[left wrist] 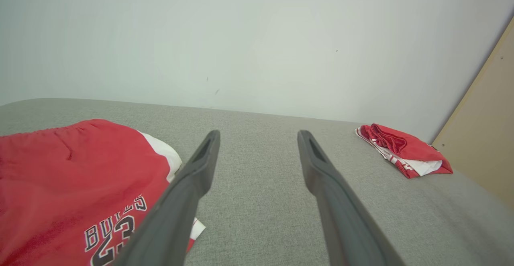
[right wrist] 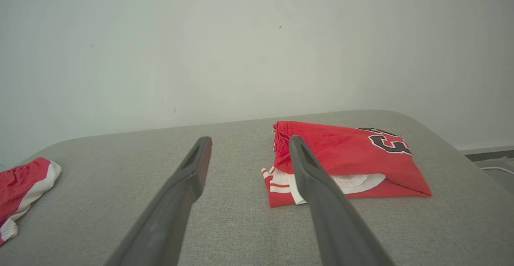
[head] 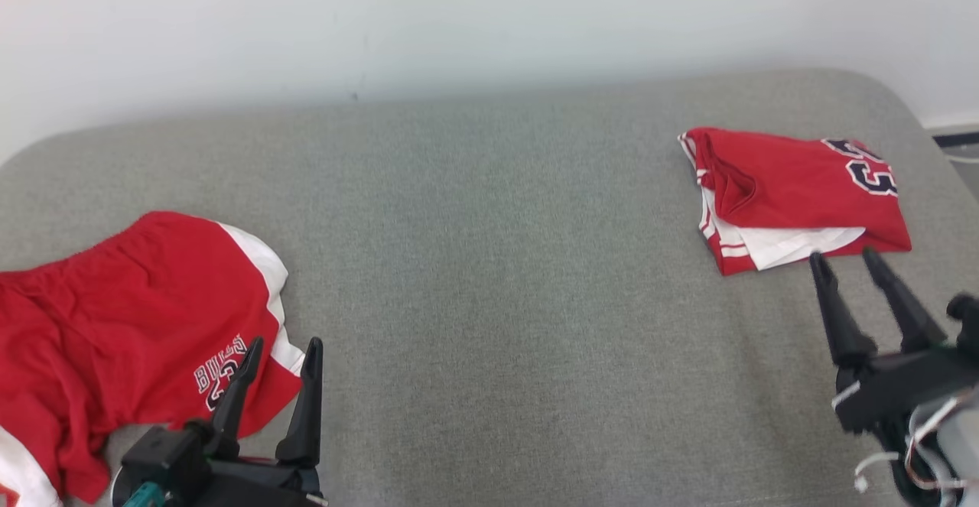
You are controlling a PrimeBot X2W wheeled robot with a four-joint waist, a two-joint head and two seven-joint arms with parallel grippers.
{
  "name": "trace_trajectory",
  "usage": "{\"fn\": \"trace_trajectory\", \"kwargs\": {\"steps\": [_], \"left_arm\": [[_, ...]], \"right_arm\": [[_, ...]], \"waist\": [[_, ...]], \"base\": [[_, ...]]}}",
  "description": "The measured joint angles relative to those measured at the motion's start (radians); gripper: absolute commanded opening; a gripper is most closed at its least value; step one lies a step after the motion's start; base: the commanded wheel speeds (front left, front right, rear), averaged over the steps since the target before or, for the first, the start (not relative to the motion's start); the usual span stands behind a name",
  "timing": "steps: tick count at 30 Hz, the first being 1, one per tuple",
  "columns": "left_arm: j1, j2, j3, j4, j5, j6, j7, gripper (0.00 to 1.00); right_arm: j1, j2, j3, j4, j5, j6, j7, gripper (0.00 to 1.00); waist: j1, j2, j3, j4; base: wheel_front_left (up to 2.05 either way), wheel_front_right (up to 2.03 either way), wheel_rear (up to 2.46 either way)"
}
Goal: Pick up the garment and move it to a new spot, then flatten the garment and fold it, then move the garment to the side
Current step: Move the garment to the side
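At 8 o'clock in the head view: red shorts [head: 130,316], spread loose and rumpled on the grey cushion [head: 497,262], white side stripe toward 3 o'clock, "BULLS" print at the near corner. Just right of that, at 7 o'clock: left gripper [head: 284,342], fingers pointing to 12, one tip over the shorts' printed corner, the other just off the cloth. Parted wide, gripping nothing; touching the cloth or hovering, cannot tell. Bare cushion across the middle. At 2 o'clock: jersey [head: 795,186], folded into a flat packet, red on top with white layers peeking out at the near edge, well apart from the shorts. At 4 o'clock: right gripper [head: 844,255], tips right at the jersey's near edge, spread apart, empty. Pale wall [head: 459,25] behind, toward 12.
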Motion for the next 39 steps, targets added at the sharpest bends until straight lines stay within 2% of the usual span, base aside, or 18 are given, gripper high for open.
{"fn": "trace_trajectory", "kwargs": {"steps": [7,16,22,39], "left_arm": [[0.044,-0.003,0.016,-0.017,0.0,0.008,0.0,1.0],[0.074,-0.007,0.036,-0.048,0.007,0.017,0.0,1.0],[0.081,-0.018,0.036,-0.063,0.016,0.018,0.0,1.0],[0.073,-0.026,0.04,-0.058,0.02,0.016,0.0,1.0]], "right_arm": [[0.145,0.004,-0.049,-0.133,-0.007,-0.053,0.0,1.0],[0.266,0.009,-0.112,-0.282,-0.081,-0.12,0.0,1.0],[0.279,0.031,-0.14,-0.335,-0.126,-0.138,0.0,1.0],[0.296,0.046,-0.189,-0.396,-0.188,-0.143,-0.003,1.0]], "waist": [[0.0001,0.0,-0.054,0.004],[0.0003,0.0,-0.065,0.017],[0.0003,0.0001,-0.049,0.02],[0.0003,0.0001,-0.029,0.041]], "base": [[0.0,0.0,0.0],[0.0,0.0,0.0],[0.0,0.0,0.0],[0.0,0.0,0.0]]}}
